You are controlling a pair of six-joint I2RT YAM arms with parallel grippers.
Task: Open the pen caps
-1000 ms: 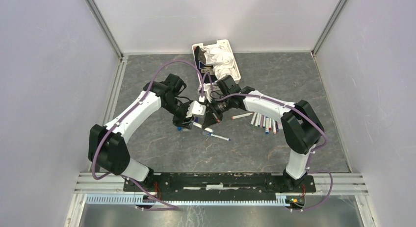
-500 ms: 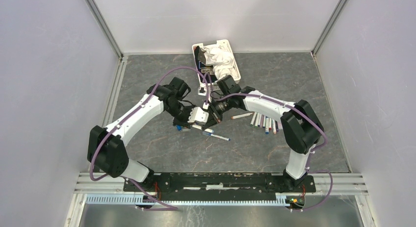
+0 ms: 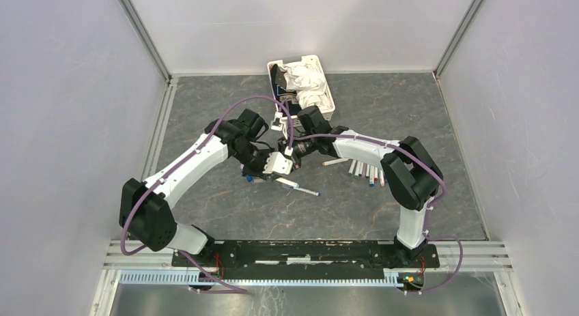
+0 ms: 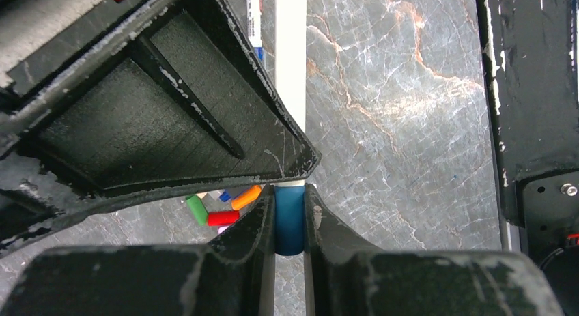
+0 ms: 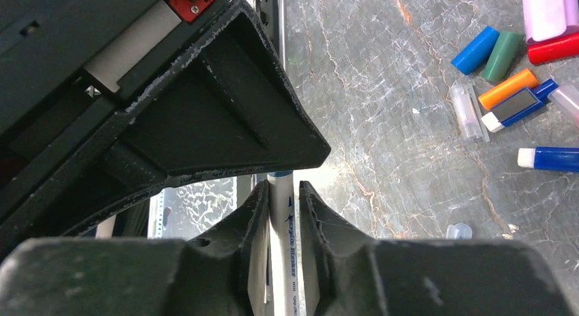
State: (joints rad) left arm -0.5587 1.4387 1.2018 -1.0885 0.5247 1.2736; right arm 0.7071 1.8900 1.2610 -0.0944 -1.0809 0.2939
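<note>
Partway: left tool (image 4: 289,193) clamps blue cap (image 4: 289,224); right tool (image 5: 281,186) straddles its pen (image 5: 281,251), grip unclear; loose caps (image 5: 509,87) lie off, other pens (image 3: 365,170) wait.

Blue cap (image 4: 289,224); wht pen (image 4: 291,56)

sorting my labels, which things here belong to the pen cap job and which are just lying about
Job: pen between the arms; its blue cap; row of pens; loose caps.
Lying about: white basket; crumpled white wad in it.
</note>
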